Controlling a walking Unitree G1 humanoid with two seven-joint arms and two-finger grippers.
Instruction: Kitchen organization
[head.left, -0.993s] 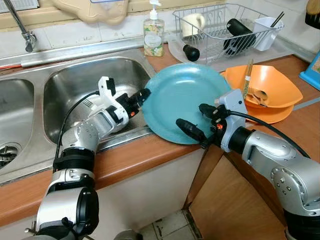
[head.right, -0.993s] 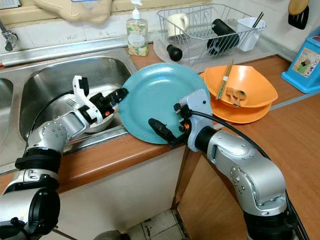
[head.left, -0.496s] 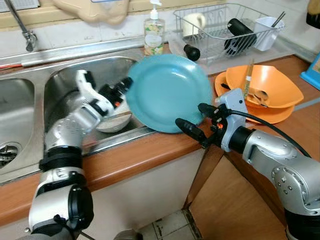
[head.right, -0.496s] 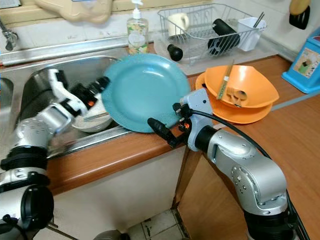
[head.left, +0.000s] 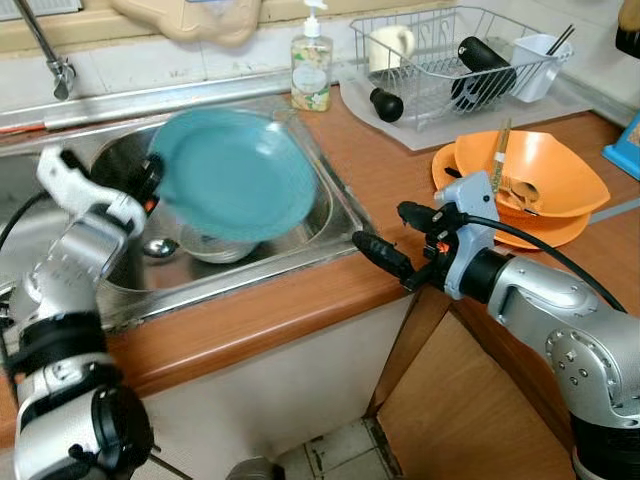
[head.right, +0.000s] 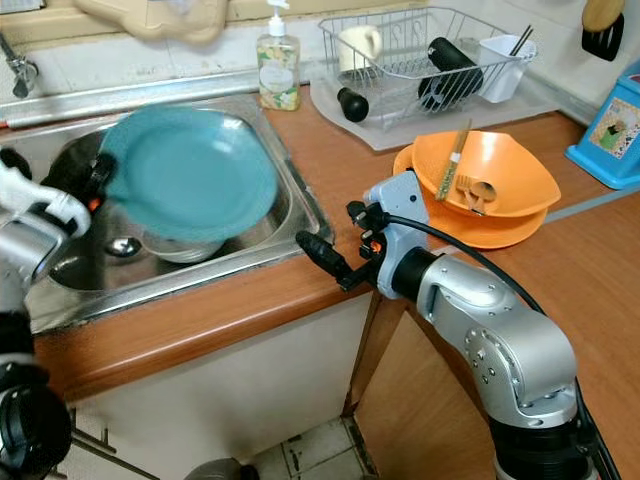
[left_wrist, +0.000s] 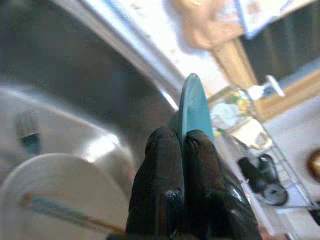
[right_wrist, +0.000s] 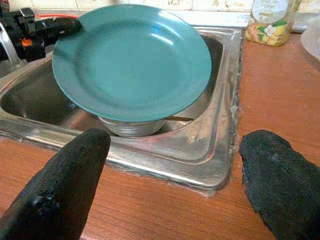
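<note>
A teal plate (head.left: 235, 170) hangs tilted over the right sink basin (head.left: 335, 215), and my left gripper (head.left: 148, 182) is shut on its left rim. In the left wrist view both black fingers (left_wrist: 165, 165) pinch the plate's edge (left_wrist: 192, 107). Under the plate, inside the basin, sits a white bowl (right_wrist: 132, 127) with a utensil in it. My right gripper (head.left: 397, 236) is open above the wooden counter's front edge, to the right of the sink, with nothing between its fingers (right_wrist: 65, 185).
Stacked orange bowls (head.left: 535, 175) holding chopsticks and a fork sit on the counter at right. A wire dish rack (head.left: 450, 60) with a mug and a cup stands behind them. A soap bottle (head.left: 311, 70) is by the sink, a tap (head.left: 50, 60) at far left.
My left arm swung the teal plate leftward, from the counter edge near the right gripper to above the sink basin. The right gripper stayed where it was, open.
</note>
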